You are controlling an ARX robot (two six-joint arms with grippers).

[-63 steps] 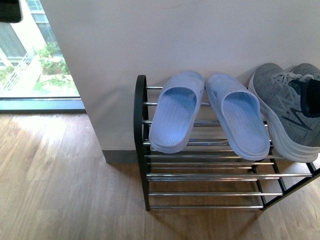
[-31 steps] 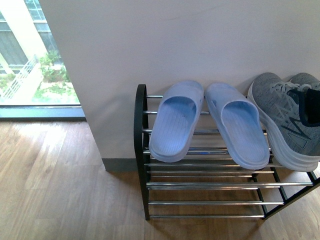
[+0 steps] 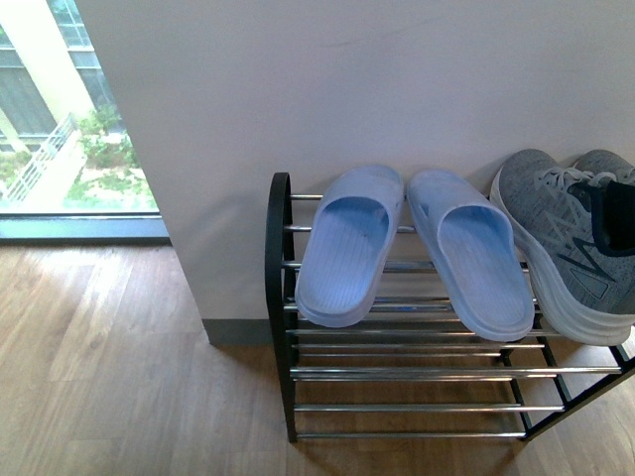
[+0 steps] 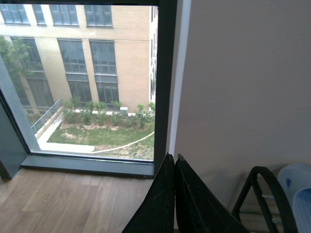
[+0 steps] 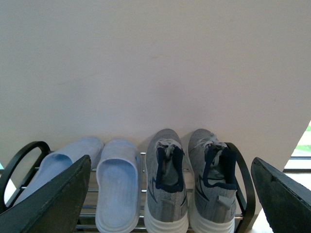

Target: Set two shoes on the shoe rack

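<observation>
On the top shelf of the black-framed shoe rack [image 3: 279, 288] lie two pale blue slides [image 3: 349, 244], side by side, toes toward the wall. Right of them sit two grey knit sneakers [image 3: 566, 238] with white soles, the far one cut off in the front view. The right wrist view shows all of them: slides [image 5: 119, 187], sneakers [image 5: 167, 187], rack end [image 5: 243, 184]. My right gripper [image 5: 170, 204] is open, held back from the sneakers with nothing between its fingers. My left gripper [image 4: 174, 160] is shut and empty, left of the rack's end frame [image 4: 265, 191].
The rack stands against a white wall [image 3: 347, 89] on a wooden floor [image 3: 119, 377]. A floor-level window [image 3: 69, 129] lies to the left of the wall. Lower chrome shelves [image 3: 417, 372] show beneath the shoes.
The front view has shifted slightly, so the rack and shoes sit lower in the picture than a second ago. The shoes have not moved on the rack.
</observation>
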